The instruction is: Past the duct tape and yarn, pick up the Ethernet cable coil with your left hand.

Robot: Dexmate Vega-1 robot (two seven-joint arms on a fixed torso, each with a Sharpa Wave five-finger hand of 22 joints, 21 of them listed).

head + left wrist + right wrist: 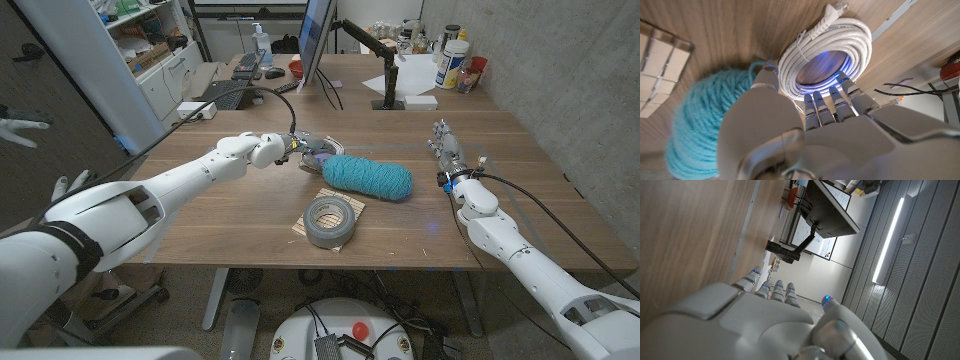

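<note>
Reach was the step in hand: the left hand (278,148) had been stretched in from the left, behind the roll of grey duct tape (332,220) at lower centre of the head view and up to the left end of the teal yarn skein (367,177) just above it, to the Ethernet cable coil (318,152), which lay on the wooden counter (520,170) at centre left, touching that end of the yarn. In the left wrist view the white coil (826,50) lay flat, bound with a tie, a plug end at the upper middle of the frame; the fingers (826,102) were spread, their tips at the near rim, most of them short of the coil's open centre, while the thumb (767,75) sat outside the rim, beside the yarn (705,125). By my judgement the coil was reached but not yet gripped, and I could not tell whether the tips pressed the cable. The next move seemed to call for closing fingers and thumb on that near rim, then lifting without dragging the yarn. The hand hid the coil's near edge, and the head view showed the coil too small to read. The right hand (447,148) stood at the right, fingers straight, holding nothing.
</note>
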